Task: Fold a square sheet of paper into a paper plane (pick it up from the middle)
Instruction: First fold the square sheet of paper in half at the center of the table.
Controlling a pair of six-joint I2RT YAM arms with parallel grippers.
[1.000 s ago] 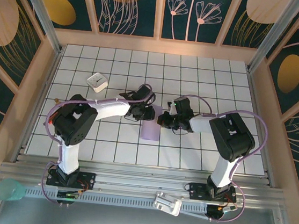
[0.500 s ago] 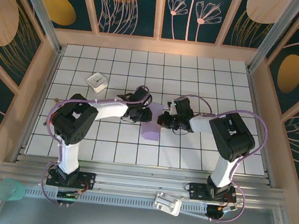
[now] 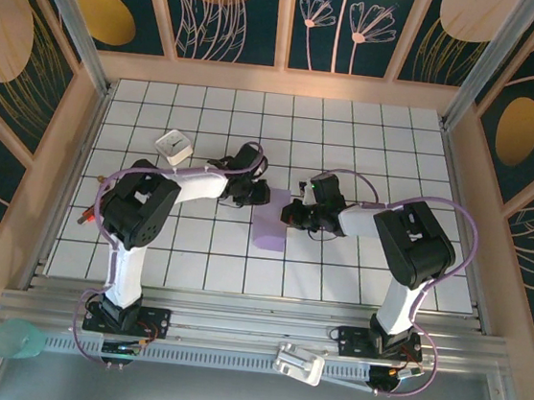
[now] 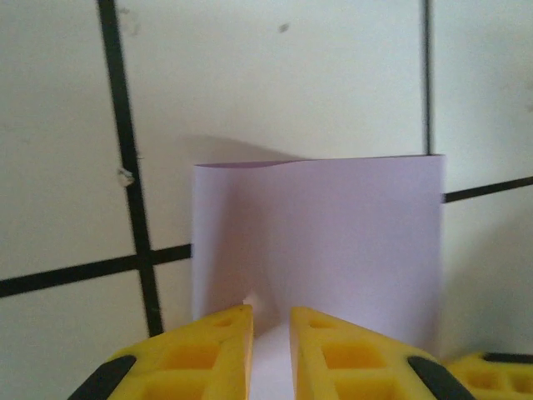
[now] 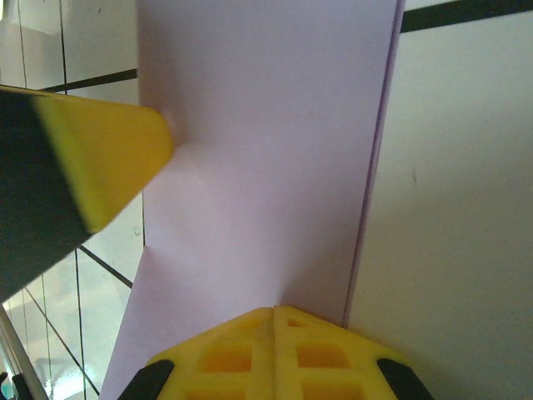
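Starting from the left of the overhead view, we see a small white block [image 3: 174, 146] sitting on the tiled table [image 3: 352, 132], up and left of centre and well clear of the action. Moving right, the left arm [image 3: 191, 187] reaches in towards the middle, and the left gripper [image 3: 256, 193] is at the upper left corner of the sheet of paper [image 3: 269, 229].

That lavender sheet lies mid-frame between the two grippers, folded to a narrow upright strip about one tile wide. On the left wrist camera the left gripper [image 4: 271, 312] has its yellow fingers a thin slit apart at the bottom of the frame. The paper [image 4: 333, 233] spreads out just above them, and there is a small dent in it by the left fingertip.

On the right wrist camera we see the paper [image 5: 266, 167] with a doubled edge running down its right side. One of the left arm's fingers [image 5: 108, 158] is poking into it from the left. At the bottom, the right gripper [image 5: 275, 312] has its fingers pressed tight together against the paper, though we can't tell whether the sheet is caught between them. Overhead, the right gripper [image 3: 292, 212] meets the strip's right edge, with the right arm [image 3: 381, 218] trailing off to the right.
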